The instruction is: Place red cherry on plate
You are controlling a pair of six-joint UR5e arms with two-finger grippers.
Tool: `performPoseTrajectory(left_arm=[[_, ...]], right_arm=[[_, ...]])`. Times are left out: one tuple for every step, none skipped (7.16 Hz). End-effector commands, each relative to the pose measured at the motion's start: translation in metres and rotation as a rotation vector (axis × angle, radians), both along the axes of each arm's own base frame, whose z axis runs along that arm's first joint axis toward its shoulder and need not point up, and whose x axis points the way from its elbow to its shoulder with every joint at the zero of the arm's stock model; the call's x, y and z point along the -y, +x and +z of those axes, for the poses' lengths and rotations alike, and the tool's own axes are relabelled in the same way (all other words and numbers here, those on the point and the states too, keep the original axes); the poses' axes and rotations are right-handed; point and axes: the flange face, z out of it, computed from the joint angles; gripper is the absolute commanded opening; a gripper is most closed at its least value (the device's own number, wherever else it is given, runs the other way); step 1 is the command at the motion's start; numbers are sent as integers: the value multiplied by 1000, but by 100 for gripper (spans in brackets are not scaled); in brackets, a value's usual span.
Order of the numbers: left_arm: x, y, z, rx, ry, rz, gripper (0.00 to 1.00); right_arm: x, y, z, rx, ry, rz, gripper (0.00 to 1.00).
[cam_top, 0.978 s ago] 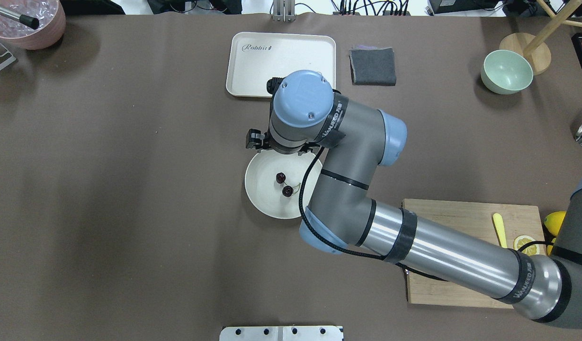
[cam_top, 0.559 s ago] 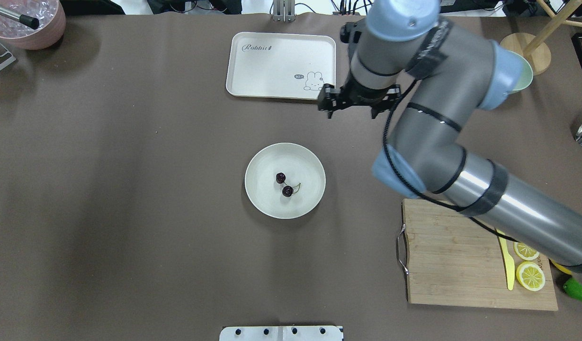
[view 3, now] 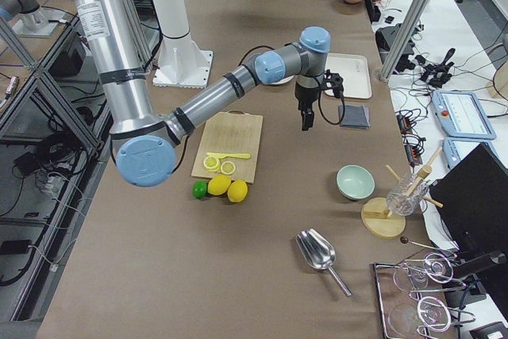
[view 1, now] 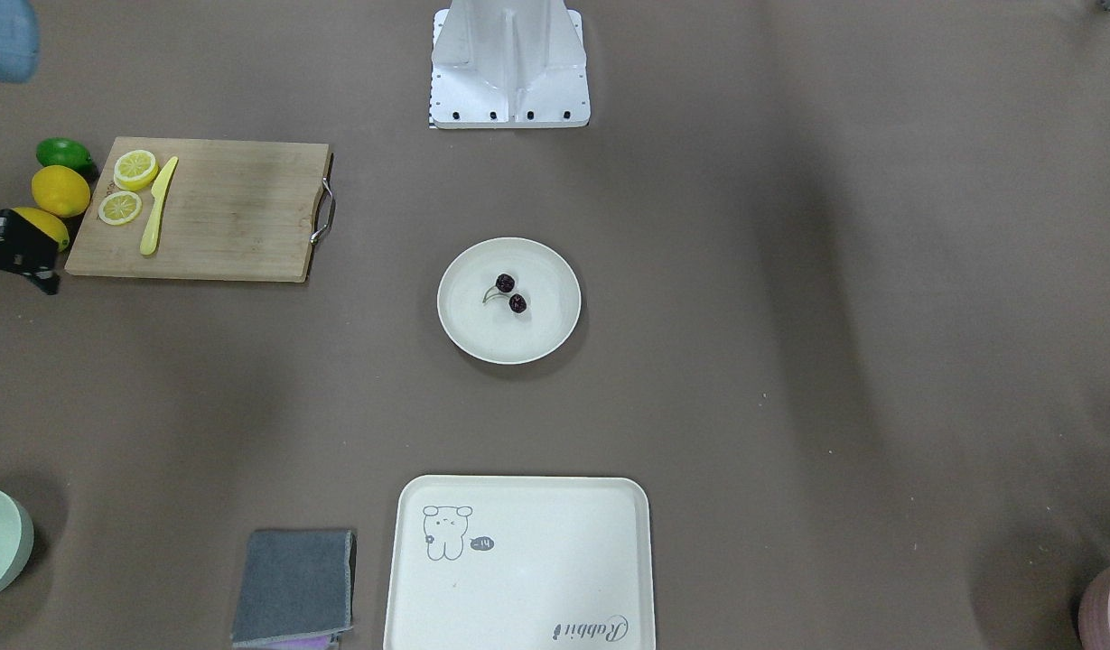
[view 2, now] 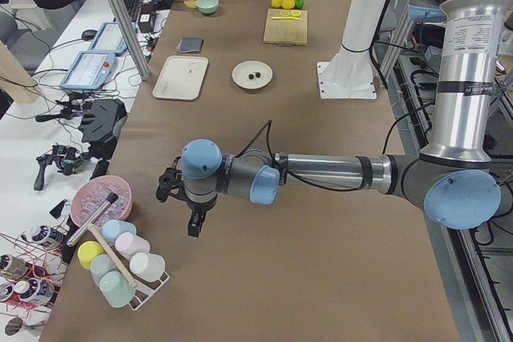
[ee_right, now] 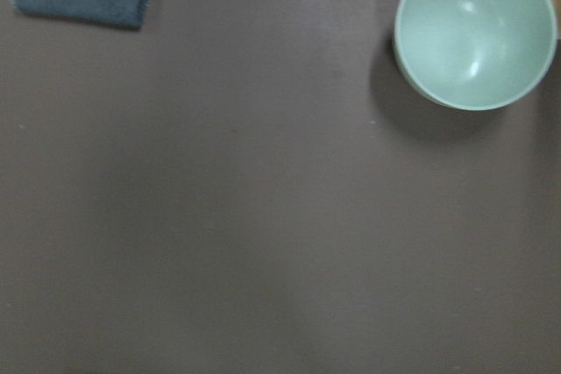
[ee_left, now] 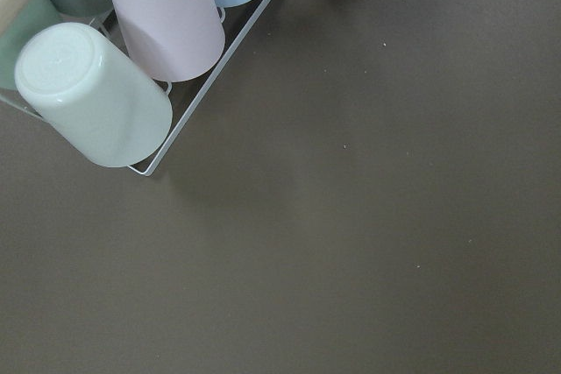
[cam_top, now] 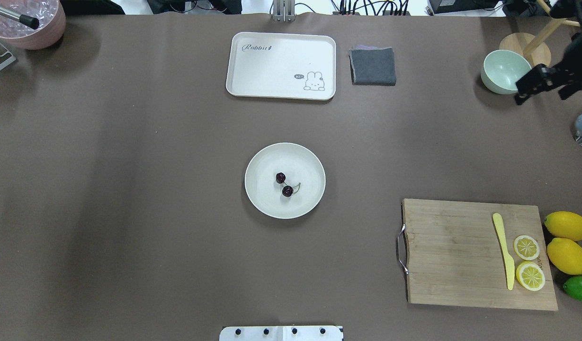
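Note:
The red cherry (cam_top: 284,184), a pair of dark maroon fruits joined by thin stems, lies inside the round cream plate (cam_top: 307,163) at the table's middle. In the front-facing view the cherry (view 1: 510,293) rests just above the centre of the plate (view 1: 536,336). Nothing touches either. My right gripper (cam_top: 546,90) hangs open and empty at the far right, beside the pale green bowl (cam_top: 501,71). My left gripper (view 2: 180,207) shows only in the exterior left view, above the table near a cup rack, and I cannot tell whether it is open or shut.
A cream rabbit tray (cam_top: 281,57) and a grey cloth (cam_top: 372,66) lie at the back. A wooden cutting board (cam_top: 452,255) with a yellow knife and lemon slices sits front right, with lemons (cam_top: 566,241) beside it. A cup rack (ee_left: 131,67) stands at the left end.
My right arm has swung from just above the plate to the far right, by the green bowl. The cherries stay still on the plate.

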Motion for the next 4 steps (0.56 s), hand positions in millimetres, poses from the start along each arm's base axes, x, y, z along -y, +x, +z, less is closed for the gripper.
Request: performPoseTrajectory(left_arm=[[-1, 0, 3, 1, -7, -1, 98], [-1, 1, 5, 1, -14, -1, 98], [0, 2, 7, 2, -18, 1, 98], [1, 3, 10, 1, -24, 4, 98]], right_arm=[[-27, 111, 109, -30, -31, -16, 100], [-47, 141, 150, -32, -64, -16, 100], [-57, 166, 181, -27, -81, -21, 100], [-61, 177, 197, -7, -92, -24, 100]])
